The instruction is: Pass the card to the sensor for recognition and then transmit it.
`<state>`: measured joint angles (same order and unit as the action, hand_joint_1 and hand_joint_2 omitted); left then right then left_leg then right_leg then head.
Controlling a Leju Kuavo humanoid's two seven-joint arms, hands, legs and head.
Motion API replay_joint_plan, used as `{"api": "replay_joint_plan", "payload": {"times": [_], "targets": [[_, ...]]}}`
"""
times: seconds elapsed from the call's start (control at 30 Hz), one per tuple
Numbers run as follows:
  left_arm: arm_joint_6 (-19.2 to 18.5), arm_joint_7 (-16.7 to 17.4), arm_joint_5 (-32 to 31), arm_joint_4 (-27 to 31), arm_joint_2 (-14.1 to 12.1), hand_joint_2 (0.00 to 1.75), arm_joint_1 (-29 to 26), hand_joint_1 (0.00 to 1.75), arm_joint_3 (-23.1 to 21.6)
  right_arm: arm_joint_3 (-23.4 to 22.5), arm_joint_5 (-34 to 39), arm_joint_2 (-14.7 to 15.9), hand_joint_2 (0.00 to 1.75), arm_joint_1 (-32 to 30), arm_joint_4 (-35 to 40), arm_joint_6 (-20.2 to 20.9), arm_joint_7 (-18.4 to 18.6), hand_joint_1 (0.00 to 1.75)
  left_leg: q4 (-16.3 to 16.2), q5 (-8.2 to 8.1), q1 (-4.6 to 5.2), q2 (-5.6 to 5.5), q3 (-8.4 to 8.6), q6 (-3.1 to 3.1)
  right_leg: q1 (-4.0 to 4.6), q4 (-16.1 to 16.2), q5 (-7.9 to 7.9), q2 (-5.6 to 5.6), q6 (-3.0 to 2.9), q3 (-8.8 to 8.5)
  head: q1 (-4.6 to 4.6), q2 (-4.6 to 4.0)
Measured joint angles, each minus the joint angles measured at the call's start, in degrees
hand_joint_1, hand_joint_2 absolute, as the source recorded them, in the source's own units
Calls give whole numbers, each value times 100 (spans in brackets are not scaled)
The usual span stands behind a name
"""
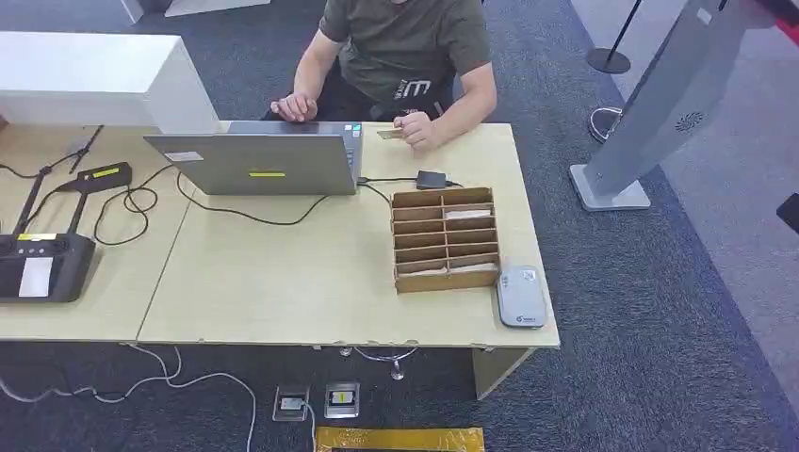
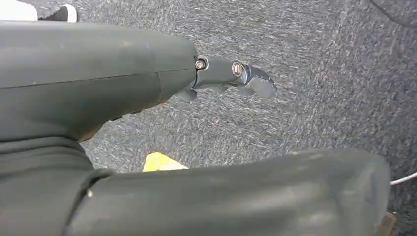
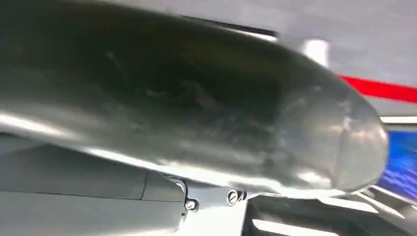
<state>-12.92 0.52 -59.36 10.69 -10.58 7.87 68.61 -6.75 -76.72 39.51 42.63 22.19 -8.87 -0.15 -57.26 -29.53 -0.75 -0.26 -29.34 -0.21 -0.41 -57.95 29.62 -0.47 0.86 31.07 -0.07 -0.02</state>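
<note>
Look at the far side of the table (image 1: 283, 282). A person's hand (image 1: 419, 130) holds the card (image 1: 389, 134) there, at about 12 o'clock from the cardboard box (image 1: 445, 238) with its rows of slots. The grey sensor (image 1: 521, 296) lies flat on the table, touching the box's near right corner, at about 4 o'clock from it. An open laptop (image 1: 259, 162) sits at 10 o'clock from the box.

Your left hand (image 2: 147, 83) hangs over the grey carpet (image 2: 319, 73) with nothing in it; you cannot tell if its fingers (image 2: 255, 83) are apart or together. Your right hand (image 3: 196, 113) is a big blurry grey shape, so you cannot tell how its fingers are.
</note>
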Motion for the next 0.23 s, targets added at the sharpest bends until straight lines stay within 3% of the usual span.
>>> {"api": "replay_joint_plan", "payload": {"times": [0.13,0.23], "targets": [[-4,29,-94,0,42,0,11,0,74,-480,388,274,0,-704,-77,315,134,0,1,-1,0,2,0,2,1,0,0,-1,0,2,0,0],[-4,35,-107,0,74,0,12,0,96,-1011,1013,363,0,-1485,-158,726,465,0,1,-3,-1,-7,0,4,3,4,4,-6,4,0,0,0]]}}
